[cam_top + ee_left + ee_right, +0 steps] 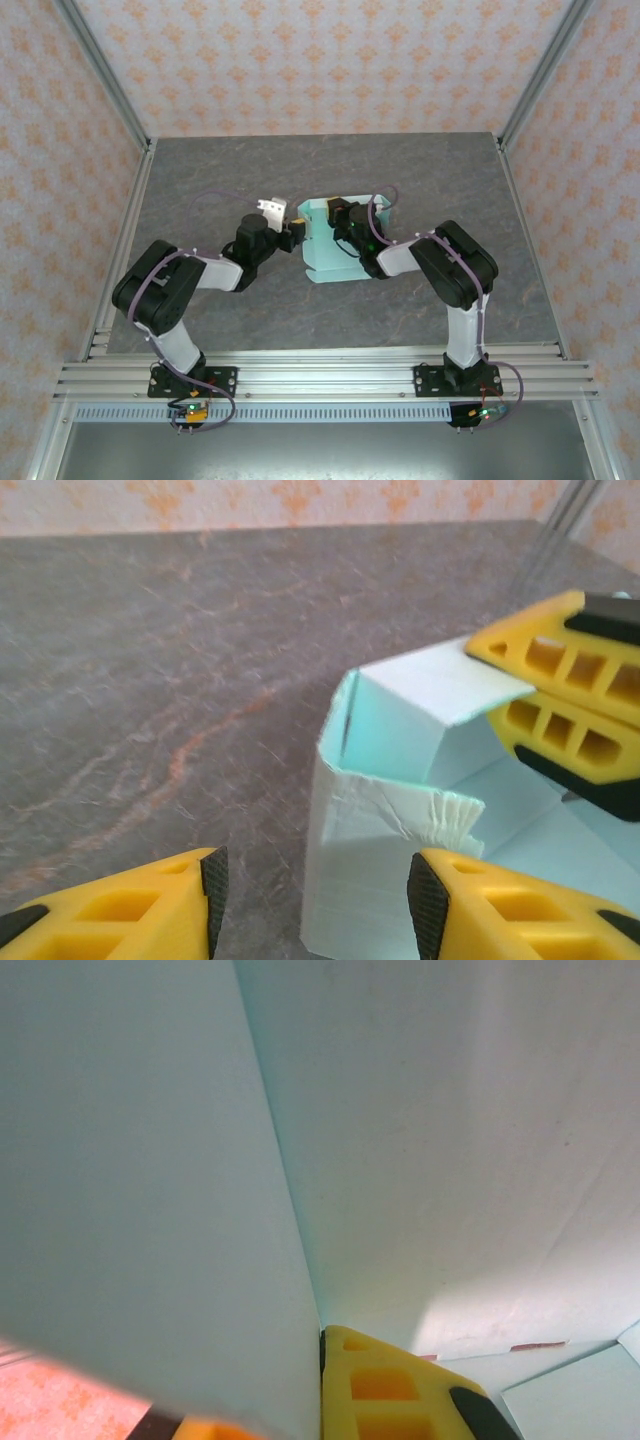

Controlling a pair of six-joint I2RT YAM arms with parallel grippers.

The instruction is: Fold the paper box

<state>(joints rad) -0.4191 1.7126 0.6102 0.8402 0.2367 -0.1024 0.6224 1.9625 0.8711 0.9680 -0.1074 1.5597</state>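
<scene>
Left jaws parted facing the paper box point(385, 735) corner, right jaws pinching its raised flap point(440, 685), grey tabletop point(150, 660) beneath.

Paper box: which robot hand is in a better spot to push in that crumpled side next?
Left, probably. The left hand is open and free, with the crumpled side of the paper box right in front of it. The right hand is shut on a flap, so it's busy.
</scene>
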